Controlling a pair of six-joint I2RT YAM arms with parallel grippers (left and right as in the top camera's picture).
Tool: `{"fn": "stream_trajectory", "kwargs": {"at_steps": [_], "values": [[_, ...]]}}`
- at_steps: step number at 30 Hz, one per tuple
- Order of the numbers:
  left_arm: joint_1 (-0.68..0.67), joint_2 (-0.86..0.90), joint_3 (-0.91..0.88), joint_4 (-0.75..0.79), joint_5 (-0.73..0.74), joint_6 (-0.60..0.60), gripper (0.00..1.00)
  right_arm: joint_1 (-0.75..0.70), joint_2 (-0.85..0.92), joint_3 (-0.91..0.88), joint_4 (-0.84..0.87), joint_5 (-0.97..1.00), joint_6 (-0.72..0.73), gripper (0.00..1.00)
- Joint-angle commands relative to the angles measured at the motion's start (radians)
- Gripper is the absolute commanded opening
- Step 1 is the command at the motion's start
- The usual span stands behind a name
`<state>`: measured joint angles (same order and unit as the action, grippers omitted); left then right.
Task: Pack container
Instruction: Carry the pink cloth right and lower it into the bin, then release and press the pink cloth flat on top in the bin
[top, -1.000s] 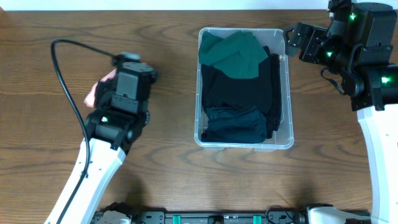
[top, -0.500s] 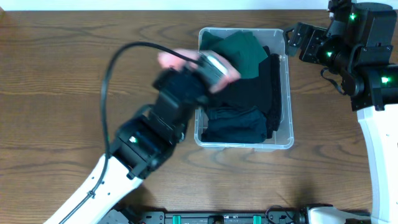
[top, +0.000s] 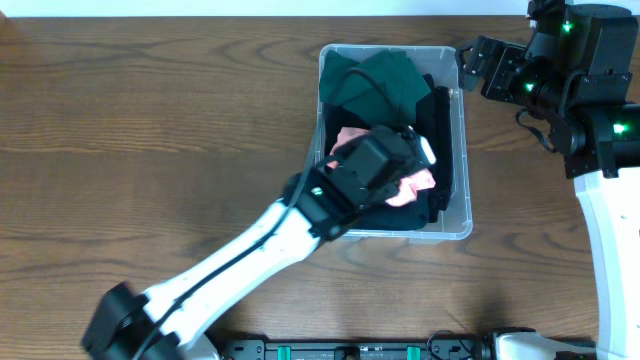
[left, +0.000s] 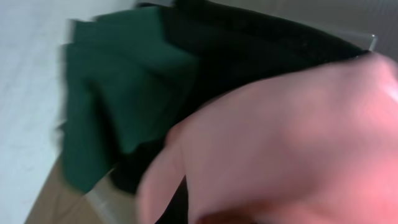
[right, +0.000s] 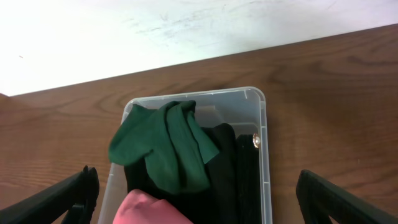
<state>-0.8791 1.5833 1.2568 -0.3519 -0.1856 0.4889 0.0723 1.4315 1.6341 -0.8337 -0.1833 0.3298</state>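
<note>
Nearly done, I judge: the container (top: 462, 150), far-centre on the table (top: 150, 100), holds a green garment (top: 375, 80) and dark garments (top: 440, 120). The left gripper (top: 405, 165) is over it with a pink garment (top: 415, 185), pinching or not I cannot tell; the right gripper (right: 196, 193) is spread, far right

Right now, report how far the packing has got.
Done: a green garment and dark garments lie in the container. In hand: the left gripper is over it on a pink garment; its grip is hidden. Left: likely let go and withdraw. The right gripper hangs open by the far corner, empty.
</note>
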Motion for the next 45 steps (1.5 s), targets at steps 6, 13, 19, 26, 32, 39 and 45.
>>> {"fn": "stream_trajectory", "kwargs": {"at_steps": [6, 13, 19, 26, 32, 39, 45], "values": [[-0.018, -0.037, 0.014, 0.255, -0.175, 0.066, 0.06, -0.007, -0.005, 0.002, -0.001, 0.002, 0.006, 0.99], [-0.018, -0.083, 0.013, 0.439, -0.158, 0.151, 0.06, -0.006, -0.005, 0.002, -0.001, 0.002, 0.006, 0.99], [-0.018, -0.027, 0.01, 0.299, -0.115, 0.091, 0.06, -0.006, -0.005, 0.002, -0.001, 0.002, 0.006, 0.99], [-0.02, 0.071, 0.01, -0.034, -0.088, -0.091, 0.06, -0.006, -0.005, 0.002, -0.001, 0.002, 0.006, 0.99], [-0.032, 0.076, 0.01, -0.179, 0.0, -0.202, 0.1, -0.006, -0.005, 0.002, -0.001, 0.002, 0.006, 0.99], [-0.055, 0.063, 0.012, -0.253, -0.008, -0.27, 0.42, -0.006, -0.005, 0.002, -0.001, 0.002, 0.006, 0.99], [-0.061, -0.041, 0.041, -0.183, -0.061, -0.266, 0.67, -0.006, -0.005, 0.002, -0.001, 0.002, 0.006, 0.99]]}}
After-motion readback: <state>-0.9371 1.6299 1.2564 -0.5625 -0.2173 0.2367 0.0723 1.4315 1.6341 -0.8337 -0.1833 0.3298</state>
